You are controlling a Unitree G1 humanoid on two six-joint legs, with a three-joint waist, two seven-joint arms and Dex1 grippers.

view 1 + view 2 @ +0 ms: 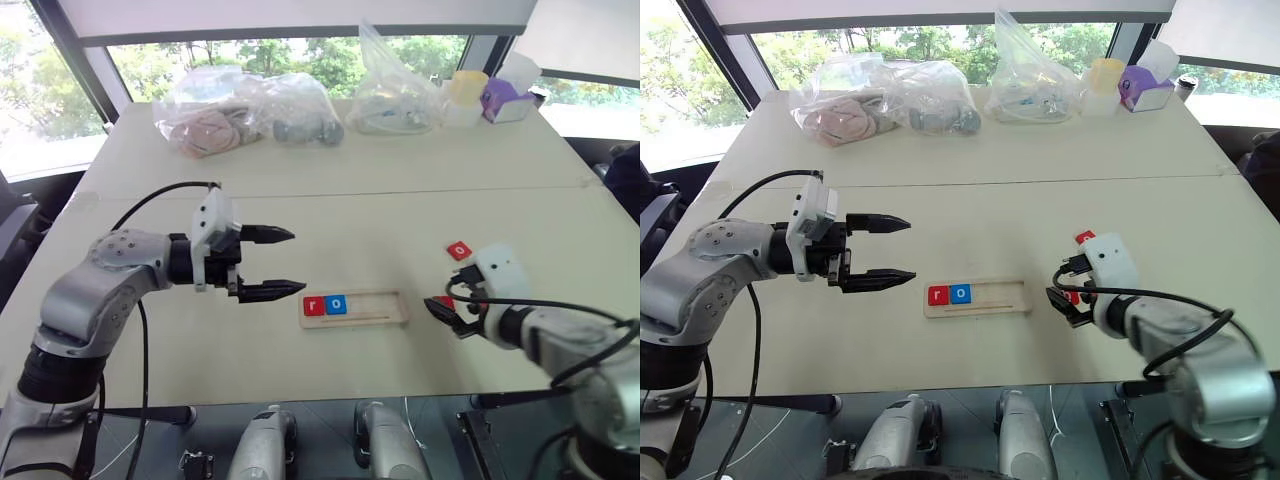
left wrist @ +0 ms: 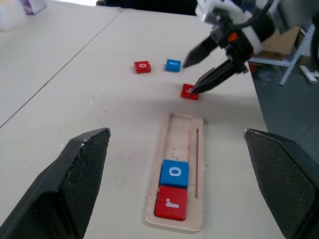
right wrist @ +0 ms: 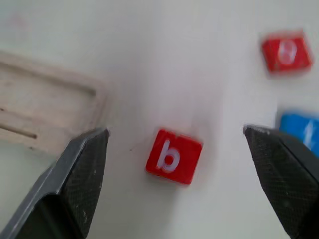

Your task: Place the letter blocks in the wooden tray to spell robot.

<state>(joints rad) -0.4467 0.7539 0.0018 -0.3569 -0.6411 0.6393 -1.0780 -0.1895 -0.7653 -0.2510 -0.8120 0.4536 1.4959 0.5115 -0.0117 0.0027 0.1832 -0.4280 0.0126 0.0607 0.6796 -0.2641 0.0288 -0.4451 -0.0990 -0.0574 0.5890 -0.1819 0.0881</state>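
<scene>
Red and blue tiles are split between 2 places. The pale wooden tray (image 1: 354, 308) lies near the front edge of the surface (image 1: 330, 215), with a red "r" (image 2: 170, 202) and a blue "o" (image 2: 174, 173) already seated at its left end, touching; the other 3 slots look bare. Off the tray's right end lies the red "b" (image 3: 173, 156), flat on the surface, with a red "o" (image 2: 142, 66) and a blue tile (image 2: 173, 65) a little farther out.

The right tool (image 2: 198, 70) hangs just over the "b" with its fingers spread wide and nothing between them. The left tool (image 1: 283, 263) hovers to the left of the tray, fingers also wide apart and empty.

My worry is the pickup: the "b" is thin and lies flat, so a closing finger could skid it sideways or flip it instead of catching its edges. It also sits close to the tray's end, so a low approach might knock the tray and jolt the 2 seated letters. The "b" looks roughly square with the tray, but it may still land crooked. Grabbing the red "o" next would break the spelling.
</scene>
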